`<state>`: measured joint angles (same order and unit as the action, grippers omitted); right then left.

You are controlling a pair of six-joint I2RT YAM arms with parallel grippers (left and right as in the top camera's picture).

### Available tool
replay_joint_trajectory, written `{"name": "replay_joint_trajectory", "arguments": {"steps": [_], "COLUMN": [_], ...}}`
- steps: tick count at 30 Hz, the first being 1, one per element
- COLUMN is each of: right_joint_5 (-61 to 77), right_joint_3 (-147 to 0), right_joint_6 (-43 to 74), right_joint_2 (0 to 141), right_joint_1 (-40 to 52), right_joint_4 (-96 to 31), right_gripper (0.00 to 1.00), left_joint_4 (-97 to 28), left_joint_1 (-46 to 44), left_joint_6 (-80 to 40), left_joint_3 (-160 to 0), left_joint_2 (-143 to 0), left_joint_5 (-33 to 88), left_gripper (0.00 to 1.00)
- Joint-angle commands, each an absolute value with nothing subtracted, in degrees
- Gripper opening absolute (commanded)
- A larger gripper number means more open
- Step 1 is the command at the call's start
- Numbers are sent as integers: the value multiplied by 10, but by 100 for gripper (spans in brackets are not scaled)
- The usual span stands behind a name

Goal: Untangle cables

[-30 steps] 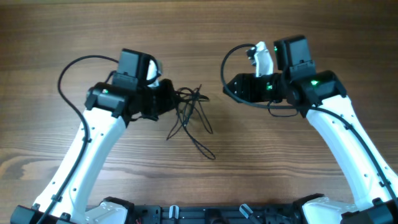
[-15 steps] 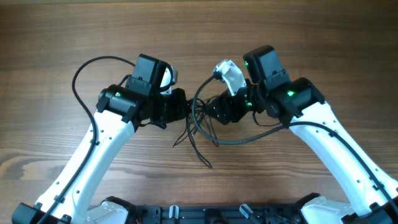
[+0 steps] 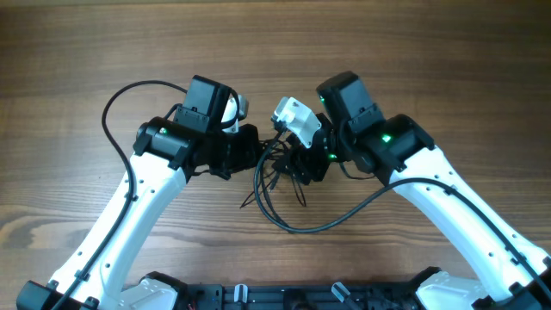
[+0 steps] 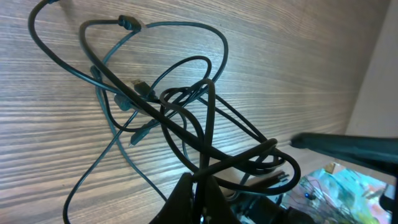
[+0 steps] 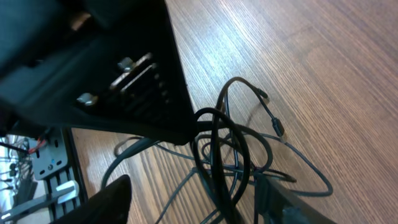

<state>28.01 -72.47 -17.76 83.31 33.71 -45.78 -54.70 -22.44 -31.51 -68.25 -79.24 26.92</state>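
The cables are thin black cords in a tangled bunch held up above the wooden table between my two grippers. My left gripper is at the bunch's left side. In the left wrist view its fingers are shut on a strand, and the cables loop out ahead of it, small plug ends showing. My right gripper is at the bunch's right side. In the right wrist view it is open, with loops of the cables standing between its two fingers.
A thicker black arm cable sags from the right arm through the air above the table just in front of the bunch. Another arm cable arcs out left of the left arm. The left gripper's body fills the right wrist view's upper left.
My right arm has swung left and down to the bunch, its open fingers now around some loops. My left gripper moved slightly right, then held still, shut on its strand.
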Motion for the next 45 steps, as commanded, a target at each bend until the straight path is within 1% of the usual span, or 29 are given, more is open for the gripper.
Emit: {"name": "replay_joint_trajectory", "arguments": {"steps": [1,4,5,8,11,13,17,20,28,32,34,39,41,45], "right_joint_5": [275,275,275,275,274,274,274,274,274,274,274,275,289,362], "right_joint_3": [-726,-726,-726,-726,-726,-726,-726,-726,-727,-737,-743,-744,-744,-744], "right_joint_6": [-194,-194,-193,-194,-193,-192,-177,-162,-99,-49,-14,47,63,80], "right_joint_2": [853,855,855,855,855,855,855,855,854,851,843,805,789,766], "right_joint_1": [338,338,338,338,338,338,338,338,338,338,335,325,323,323], "right_joint_4": [-460,-459,-458,-456,-454,-454,-450,-445,-424,-419,-411,-399,-396,-376], "right_gripper": [60,52,51,41,36,26,22,5,4,4,4,4,4,4], "left_joint_4": [-547,-547,-547,-547,-547,-547,-547,-547,-547,-552,-558,-560,-560,-552], "left_joint_1": [-222,-222,-222,-222,-222,-222,-222,-222,-222,-221,-211,-172,-157,-133], "left_joint_6": [-302,-302,-302,-302,-302,-302,-302,-302,-303,-355,-382,-385,-390,-412], "left_joint_3": [-686,-686,-686,-686,-686,-686,-686,-686,-686,-686,-686,-686,-686,-686], "left_joint_2": [-795,-795,-795,-795,-795,-795,-795,-795,-795,-795,-795,-795,-795,-795], "left_joint_5": [302,306,306,306,306,306,306,306,296,246,220,215,209,208], "left_gripper": [4,4,4,4,4,4,4,4,4,4,4,4,4,4]}}
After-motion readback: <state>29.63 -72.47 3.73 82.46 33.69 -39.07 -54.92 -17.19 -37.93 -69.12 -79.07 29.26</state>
